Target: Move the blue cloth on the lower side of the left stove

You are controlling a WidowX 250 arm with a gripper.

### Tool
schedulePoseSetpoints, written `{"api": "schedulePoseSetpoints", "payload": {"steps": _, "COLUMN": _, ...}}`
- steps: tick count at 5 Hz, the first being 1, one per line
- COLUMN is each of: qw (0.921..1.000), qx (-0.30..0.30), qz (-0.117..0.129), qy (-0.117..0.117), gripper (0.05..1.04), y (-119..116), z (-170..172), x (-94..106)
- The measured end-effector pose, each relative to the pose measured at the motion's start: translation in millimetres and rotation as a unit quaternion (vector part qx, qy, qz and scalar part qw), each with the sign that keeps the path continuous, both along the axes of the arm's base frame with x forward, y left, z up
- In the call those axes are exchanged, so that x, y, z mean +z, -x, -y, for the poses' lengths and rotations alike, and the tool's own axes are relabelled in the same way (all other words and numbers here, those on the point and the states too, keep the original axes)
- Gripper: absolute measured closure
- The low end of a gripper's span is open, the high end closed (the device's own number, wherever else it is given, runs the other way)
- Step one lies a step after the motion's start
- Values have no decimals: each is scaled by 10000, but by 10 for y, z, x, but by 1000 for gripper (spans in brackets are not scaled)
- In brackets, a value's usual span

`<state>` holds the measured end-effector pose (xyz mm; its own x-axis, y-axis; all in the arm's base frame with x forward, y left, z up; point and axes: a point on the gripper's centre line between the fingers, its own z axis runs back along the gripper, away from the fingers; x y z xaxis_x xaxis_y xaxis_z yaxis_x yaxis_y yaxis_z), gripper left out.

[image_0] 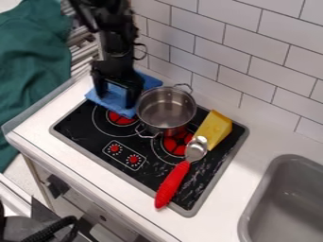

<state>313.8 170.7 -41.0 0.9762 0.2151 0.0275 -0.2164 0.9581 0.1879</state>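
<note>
Black ribbed cable (54, 229) in front of black, grey-rimmed stove (75, 125). Black gripper (116, 101) wide, fingers apart, at crumpled blue cloth (108, 101) over stove's back left corner. White counter (227, 203) around stove; white rectangular wall tiles (265, 71) behind; grey sink (281, 212) right.

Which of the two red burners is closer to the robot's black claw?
The left burner in the picture, at the edge of the blue cloth under the gripper; the other burner is beside the yellow cheese.

High slanted view, facing down onto stovetop (82, 128) and tiled wall (252, 71), fairly near
</note>
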Motion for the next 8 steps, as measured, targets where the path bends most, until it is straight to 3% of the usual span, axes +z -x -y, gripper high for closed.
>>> {"api": "schedulePoseSetpoints", "payload": {"steps": 1, "qw": 9996, "qx": -35, "qz": -249, "qy": -87, "gripper": 78, "y": 18, "z": -17, "x": -5}}
{"api": "schedulePoseSetpoints", "payload": {"steps": 2, "qw": 9995, "qx": 46, "qz": -304, "qy": -112, "gripper": 79, "y": 50, "z": -32, "x": 14}}
{"api": "schedulePoseSetpoints", "payload": {"steps": 5, "qw": 9974, "qx": 516, "qz": -229, "qy": 446, "gripper": 79, "y": 312, "z": -174, "x": -17}}
{"api": "schedulePoseSetpoints", "payload": {"steps": 6, "qw": 9972, "qx": 488, "qz": -254, "qy": 514, "gripper": 79, "y": 409, "z": -188, "x": -10}}
{"api": "schedulePoseSetpoints", "payload": {"steps": 8, "qw": 9947, "qx": 511, "qz": -426, "qy": 788, "gripper": 79, "y": 903, "z": 71, "x": 7}}
